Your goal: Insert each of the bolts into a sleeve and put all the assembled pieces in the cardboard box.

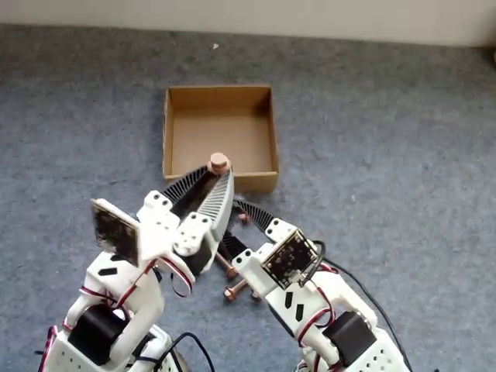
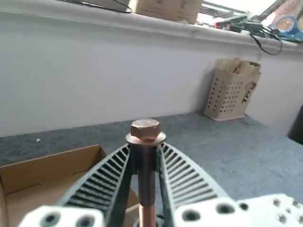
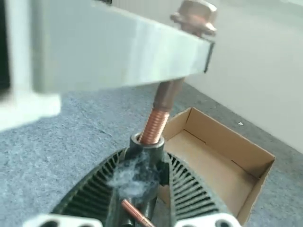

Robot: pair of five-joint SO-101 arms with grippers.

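My left tool [image 2: 144, 149]: clamped on copper-coloured hex-head metal bolt [image 2: 145, 131] | my right tool [image 3: 142, 158]: clamped on dark cylindrical sleeve [image 3: 140, 176] | bolt tip in sleeve mouth

The high camera looks steeply down from behind both arms, with the cardboard box [image 1: 221, 132] lying just beyond them. The left wrist camera sits close behind the bolt [image 2: 144, 161], facing level across the box to a white wall [image 2: 94, 71]. The right wrist camera, close behind the sleeve [image 3: 147, 142], looks past that bolt toward the box. All three views share the box and the bolt.
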